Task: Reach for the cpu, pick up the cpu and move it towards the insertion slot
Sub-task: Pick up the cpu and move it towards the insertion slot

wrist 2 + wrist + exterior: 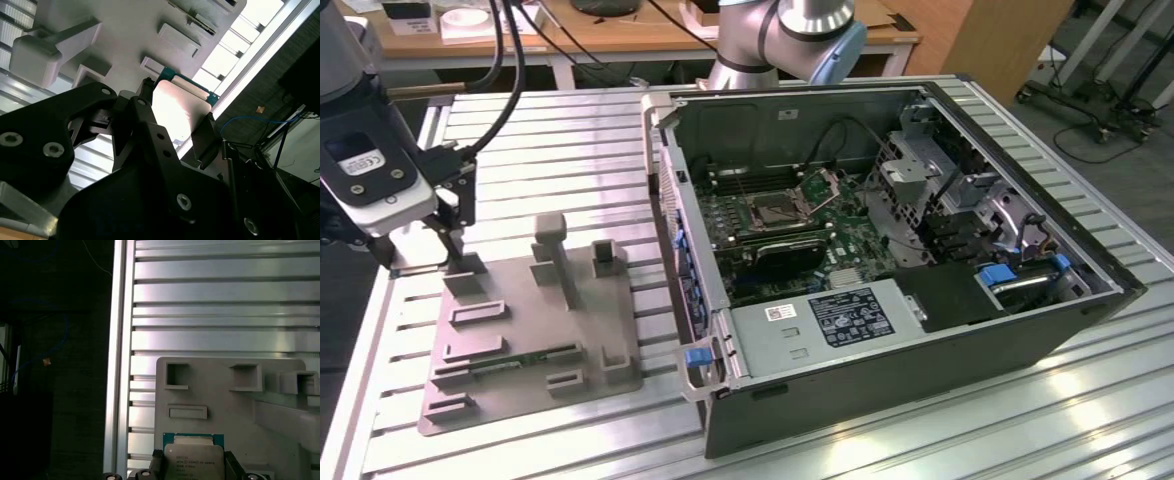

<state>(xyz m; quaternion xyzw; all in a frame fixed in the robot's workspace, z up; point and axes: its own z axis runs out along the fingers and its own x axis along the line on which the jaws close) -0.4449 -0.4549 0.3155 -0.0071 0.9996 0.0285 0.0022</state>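
The cpu (193,460) is a small square chip with a silver top and a green rim. It sits between the two black fingers (159,461) of my gripper (194,466), which press on its opposite edges over a corner of the grey fixture plate (220,390). In the second wrist view the cpu (177,107) shines between the same fingers. In the exterior view my gripper (430,258) hangs at the far left, over the plate's back corner. The insertion slot (774,210) lies inside the open computer case, well to the exterior view's right, its silver retention plate (827,186) raised.
The grey fixture plate (520,330) carries several upright blocks and a thin green circuit strip (507,362). The open computer case (894,330) has tall walls around the motherboard. The slatted metal table (987,440) ends just left of my gripper. The arm's base (787,40) stands behind the case.
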